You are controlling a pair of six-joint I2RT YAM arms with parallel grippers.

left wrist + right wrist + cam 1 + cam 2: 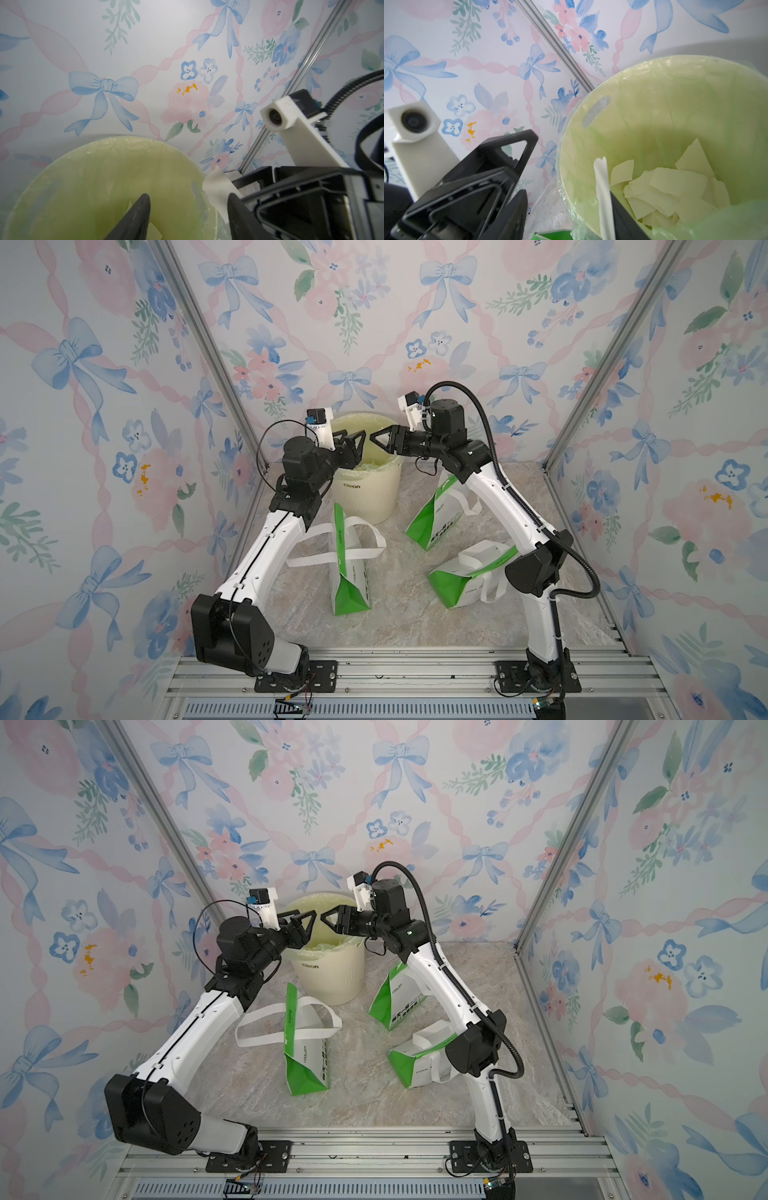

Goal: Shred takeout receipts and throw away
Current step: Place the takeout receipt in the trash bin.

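Your left gripper (360,440) and right gripper (376,436) hang tip to tip, near each other, over the mouth of the cream waste bin (365,493). From the left wrist you see the left jaws standing wide with nothing between them. The right jaws are apart too. A torn white receipt strip (602,193) stands edge-on against the inner face of one finger (623,218), unpinched, and you cannot tell whether it clings there or hangs loose. Below it, torn receipt pieces (675,187) lie heaped inside the green liner (654,99). Three green-and-white bags sit on the marble tabletop (395,622) before the bin: the left bag (351,597), the rear bag (436,510) and the tipped bag (453,585) beneath the right arm
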